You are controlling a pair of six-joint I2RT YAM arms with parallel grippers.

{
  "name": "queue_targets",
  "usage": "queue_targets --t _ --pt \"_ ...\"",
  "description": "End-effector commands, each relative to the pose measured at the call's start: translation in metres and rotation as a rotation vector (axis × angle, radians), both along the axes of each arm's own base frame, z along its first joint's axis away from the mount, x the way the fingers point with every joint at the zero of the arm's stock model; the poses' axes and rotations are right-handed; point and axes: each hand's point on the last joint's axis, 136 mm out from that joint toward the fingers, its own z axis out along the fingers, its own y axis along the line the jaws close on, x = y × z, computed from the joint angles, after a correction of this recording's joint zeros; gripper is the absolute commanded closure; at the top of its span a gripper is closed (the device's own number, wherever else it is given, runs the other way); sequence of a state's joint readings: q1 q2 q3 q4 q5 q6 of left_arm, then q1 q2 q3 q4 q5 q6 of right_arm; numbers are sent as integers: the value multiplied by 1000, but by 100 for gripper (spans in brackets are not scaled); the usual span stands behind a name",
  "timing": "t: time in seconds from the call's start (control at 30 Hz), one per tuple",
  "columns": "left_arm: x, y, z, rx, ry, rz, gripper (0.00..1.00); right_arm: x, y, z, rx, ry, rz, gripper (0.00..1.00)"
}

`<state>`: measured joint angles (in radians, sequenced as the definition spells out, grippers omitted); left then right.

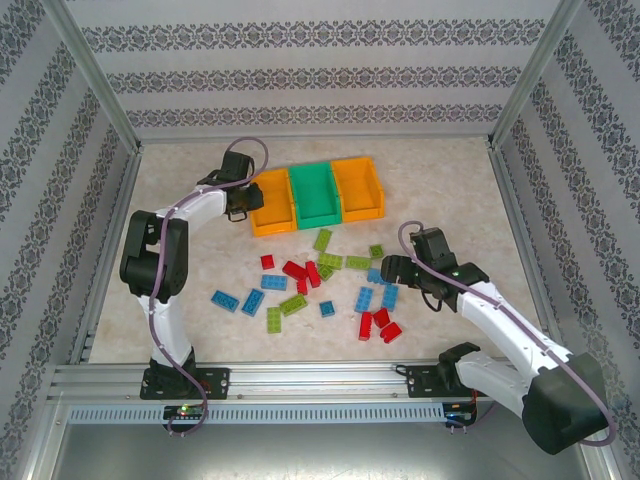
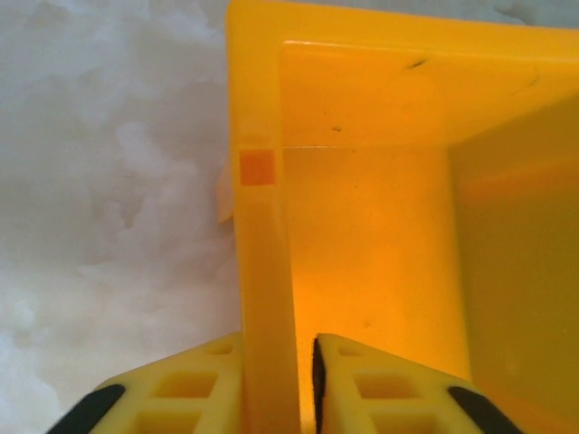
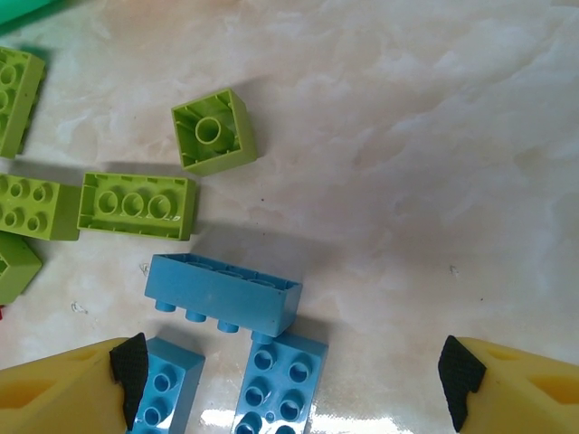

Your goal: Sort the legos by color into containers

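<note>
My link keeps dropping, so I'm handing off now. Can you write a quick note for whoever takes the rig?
Left end effector: shut on a side wall of the left orange bin.
Right end effector: open, low over the blue bricks at the right of the pile.
Legos: red, blue and lime, all loose on the table in front of the bins.
Green bin and right orange bin: no brick visible inside.
Done: nothing sorted.
Left: every brick.

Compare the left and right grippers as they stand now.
The left gripper is closed, the right gripper open. The left grips the wall of the left orange bin; the right hangs above blue legos, holding nothing. Both have yellow fingers with black pads.
</note>
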<state>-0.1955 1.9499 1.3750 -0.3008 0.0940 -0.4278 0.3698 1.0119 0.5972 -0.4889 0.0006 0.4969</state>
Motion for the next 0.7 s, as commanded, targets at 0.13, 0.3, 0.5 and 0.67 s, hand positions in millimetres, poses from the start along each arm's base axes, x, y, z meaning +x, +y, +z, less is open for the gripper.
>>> queue_targets --t 0.13,0.3,0.5,0.67 --pt "-9 4 43 21 -133 26 39 -2 13 -2 -45 43 73 19" --pt "-35 2 71 36 -209 13 23 -23 25 -5 -130 43 156 22" --pt "-76 -14 86 23 -246 -56 13 -52 33 -10 -118 41 206 28" --pt "-110 -34 93 -22 -274 -124 10 -75 29 -18 -148 81 203 30"
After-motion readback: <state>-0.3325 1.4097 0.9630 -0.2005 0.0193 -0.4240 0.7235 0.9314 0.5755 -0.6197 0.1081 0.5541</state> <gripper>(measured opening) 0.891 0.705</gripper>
